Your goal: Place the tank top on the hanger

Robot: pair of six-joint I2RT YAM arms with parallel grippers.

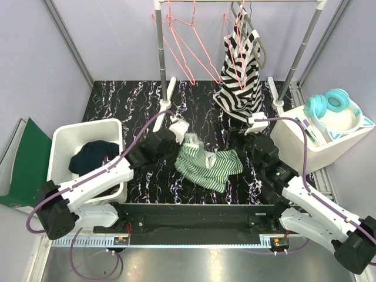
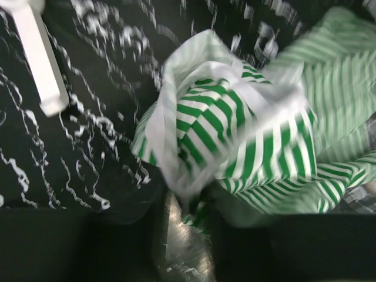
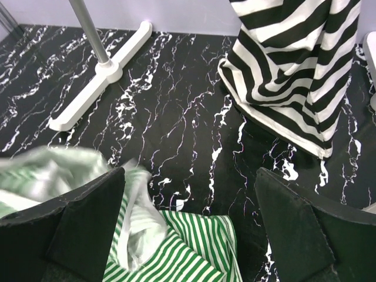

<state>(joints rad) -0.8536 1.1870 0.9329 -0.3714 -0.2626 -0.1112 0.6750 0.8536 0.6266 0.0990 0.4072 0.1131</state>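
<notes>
Black marbled table (image 1: pixel 147 176) carries everything. Clothes rack (image 1: pixel 161 53) stands at the far edge, with its white foot on the table. Black-and-white striped garment (image 1: pixel 241 64) hangs on the rack's right half, hem touching the table. White bin (image 1: pixel 88 126) at near left holds a dark navy garment (image 1: pixel 91 158). White box (image 1: pixel 294 141) at right holds teal headphones (image 1: pixel 329 108). The tank top (image 1: pixel 208 164) is crumpled on the table at centre, between the two arms, not on any hanger. The hanger (image 1: pixel 182 56), salmon wire, hangs with others like it on the rack's left half, well apart from the tank top. Left pincer (image 1: pixel 176 130) is at the tank top's far-left corner, where a white edge of the fabric is lifted. The wrist view is motion-blurred, but fabric bunches down into the gap between the fingers, which are opening. Right pincer (image 3: pixel 191 176) is released, fingers wide apart, just right of the tank top. Its left finger (image 3: pixel 88 223) is over the cloth's edge, with cloth and bare table between the fingers.
</notes>
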